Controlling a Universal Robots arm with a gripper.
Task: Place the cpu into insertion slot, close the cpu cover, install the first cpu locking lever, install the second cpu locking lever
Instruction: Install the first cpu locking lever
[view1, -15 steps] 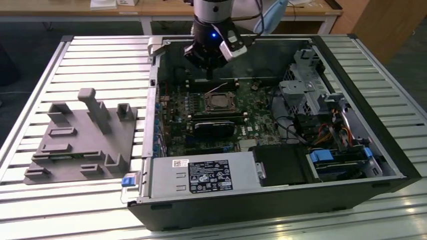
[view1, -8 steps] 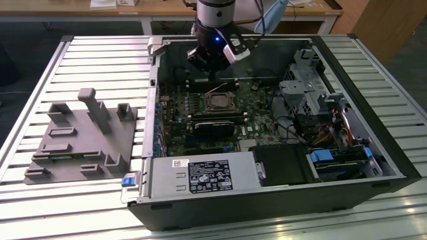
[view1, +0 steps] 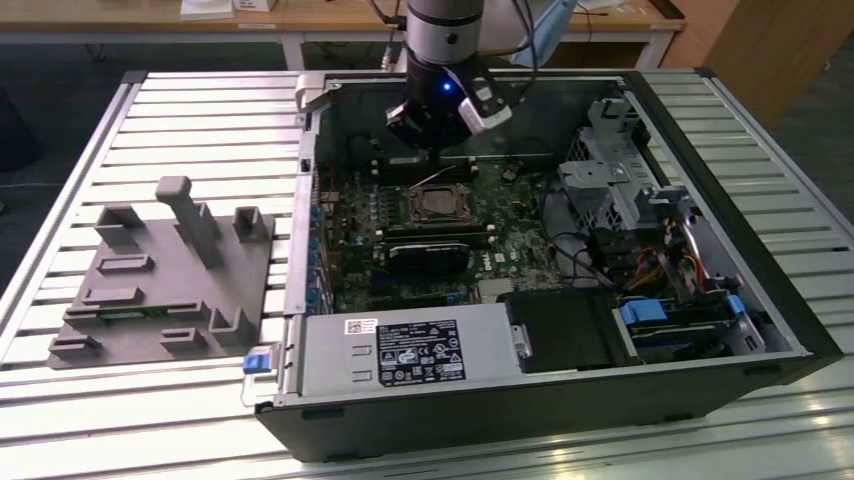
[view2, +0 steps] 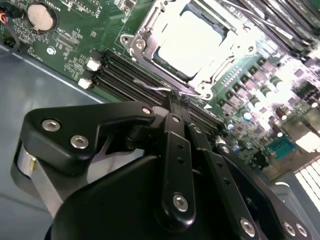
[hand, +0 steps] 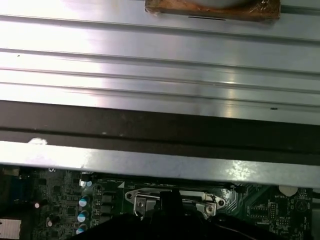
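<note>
The cpu lies flat in the insertion slot, its metal top shining. The silvery cpu cover is folded down around it like a frame. A thin wire locking lever runs along the socket's edge. My gripper is shut, and its black tips meet right at that wire; whether they touch it I cannot tell. In the exterior view the gripper hangs inside the open computer case, just beyond the socket's far edge. The first wrist view shows the cover's bracket behind my dark fingertips.
Black memory slots lie between the gripper and the socket. A black fan card sits nearer than the socket, with a power supply in front. A drive cage stands on the exterior view's right. A grey fixture rests on the slatted table.
</note>
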